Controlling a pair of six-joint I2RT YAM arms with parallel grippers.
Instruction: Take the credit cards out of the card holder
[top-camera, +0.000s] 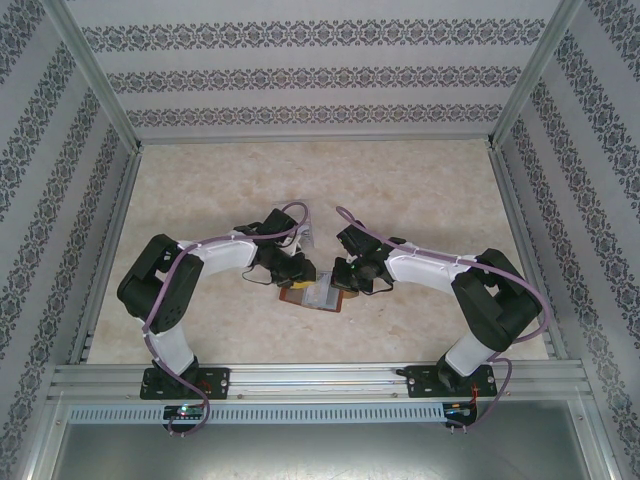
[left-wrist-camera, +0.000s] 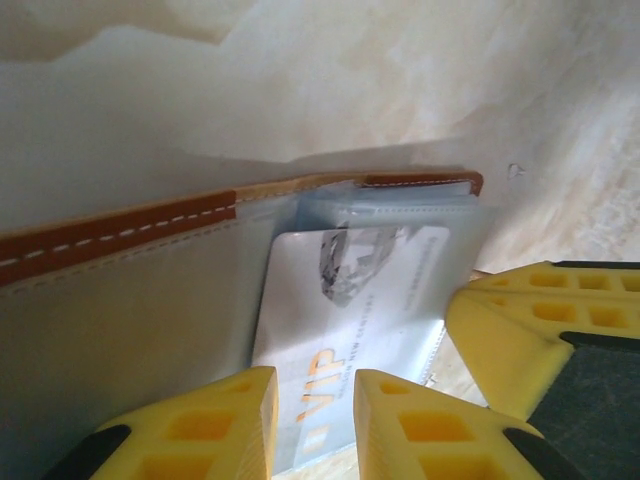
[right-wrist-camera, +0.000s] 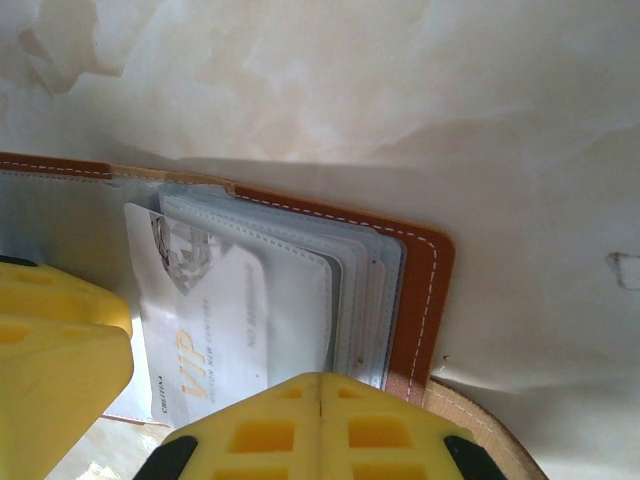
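The brown card holder (top-camera: 318, 296) lies open on the table between both arms. Its stitched brown edge (left-wrist-camera: 120, 228) and clear sleeves (right-wrist-camera: 360, 290) show up close. One pale credit card (left-wrist-camera: 350, 300) marked VIP sticks partly out of a sleeve toward the left arm, and it also shows in the right wrist view (right-wrist-camera: 215, 320). My left gripper (left-wrist-camera: 315, 385) hovers over that card's free end, its yellow fingers a narrow gap apart with nothing pinched. My right gripper (right-wrist-camera: 320, 385) is shut, its tips resting on the sleeves' near edge beside the brown cover (right-wrist-camera: 420, 290).
The holder's tan strap tab (right-wrist-camera: 480, 430) curls out at its corner. Patterned walls and aluminium posts box in the marble-look table (top-camera: 400, 190); a metal rail (top-camera: 320, 380) runs along the front. The two grippers nearly touch, with a right finger (left-wrist-camera: 520, 330) close beside the left gripper.
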